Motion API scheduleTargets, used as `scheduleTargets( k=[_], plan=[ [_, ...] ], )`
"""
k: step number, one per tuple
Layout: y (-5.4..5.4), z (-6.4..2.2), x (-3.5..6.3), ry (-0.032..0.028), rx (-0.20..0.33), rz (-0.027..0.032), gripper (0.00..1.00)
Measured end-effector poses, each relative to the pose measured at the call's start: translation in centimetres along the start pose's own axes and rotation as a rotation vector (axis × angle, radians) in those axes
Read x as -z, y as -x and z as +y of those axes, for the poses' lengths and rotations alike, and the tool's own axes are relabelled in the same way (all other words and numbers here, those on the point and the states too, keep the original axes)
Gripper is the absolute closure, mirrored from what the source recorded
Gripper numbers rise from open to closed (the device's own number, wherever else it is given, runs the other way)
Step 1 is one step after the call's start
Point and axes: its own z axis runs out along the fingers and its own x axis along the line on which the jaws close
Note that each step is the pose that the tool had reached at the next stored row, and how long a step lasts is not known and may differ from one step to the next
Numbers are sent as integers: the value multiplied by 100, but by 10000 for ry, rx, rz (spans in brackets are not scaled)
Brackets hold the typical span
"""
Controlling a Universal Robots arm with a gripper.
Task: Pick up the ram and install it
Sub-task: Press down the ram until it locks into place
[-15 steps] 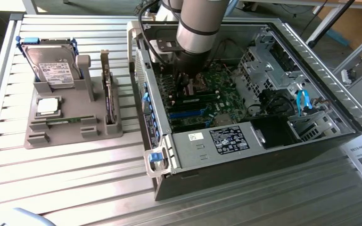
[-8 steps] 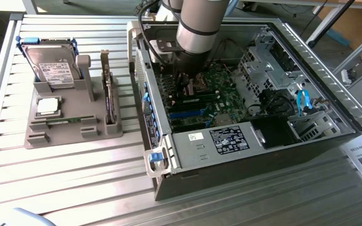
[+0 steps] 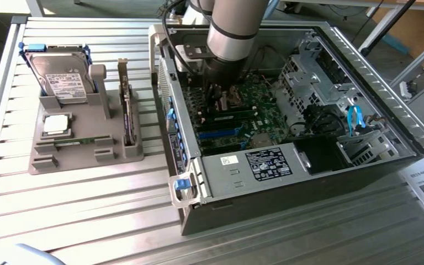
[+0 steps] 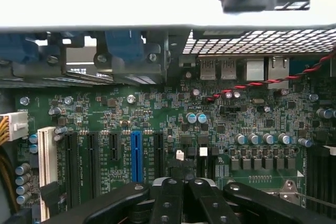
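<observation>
**Gripper inside the case, ram location unclear**

Slatted metal counter (image 3: 86, 210) carries a grey holder (image 3: 79, 146) and an open computer case (image 3: 271, 182). Inside it the gripper (image 4: 181, 184) hangs shut over the motherboard (image 4: 157, 114) (whether it pinches the ram I cannot tell).

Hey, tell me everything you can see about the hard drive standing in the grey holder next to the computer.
The hard drive is a flat, silvery metal rectangle with a white printed label across its lower face. It sits in a blue carrier whose rails show along its upper edge and sides. It stands on edge, leaning back, with its lower end slotted into the rear of the grey holder. The holder rests on the slatted metal table, on the exterior view's left of the open computer. Nothing else touches the drive.
</observation>
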Motion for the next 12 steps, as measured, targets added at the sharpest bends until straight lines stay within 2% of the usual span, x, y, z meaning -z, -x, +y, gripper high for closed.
scheduleTargets(
  k=[12],
  plan=[
    [-1, 4, 258, 1, 0, 3, 90]
  ],
)
